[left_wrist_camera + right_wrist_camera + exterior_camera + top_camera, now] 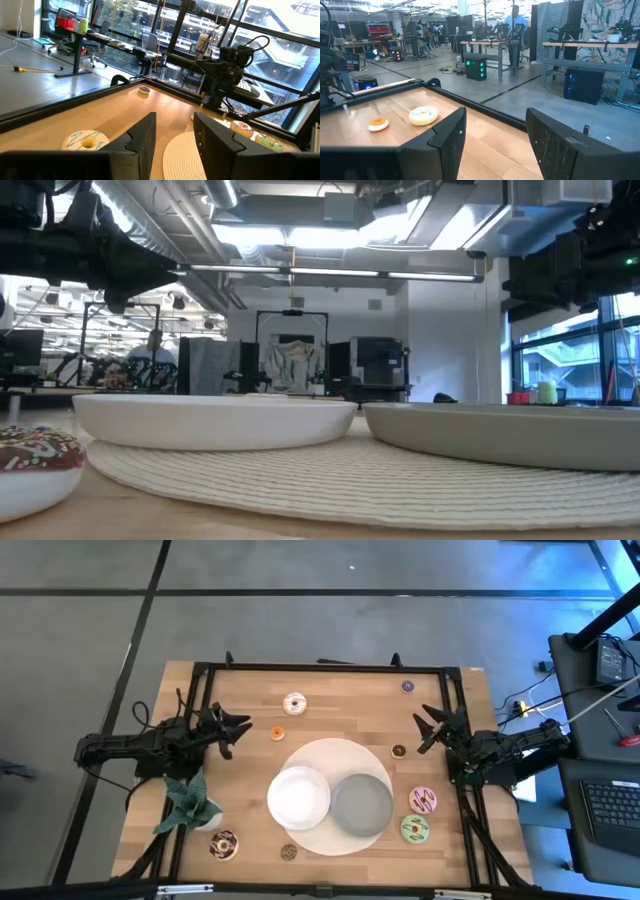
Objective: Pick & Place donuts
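White donut (85, 140) beyond left fingers (145, 137)

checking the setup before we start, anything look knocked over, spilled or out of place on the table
Nothing stands out. The white plate and grey plate sit flat on the round woven mat, the toy donuts lie scattered on the wooden table, and the green leafy plant is by the left edge.

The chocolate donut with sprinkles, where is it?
In the high view the chocolate donut sits near the table's front-left corner, beside the green plant and left of the round mat.
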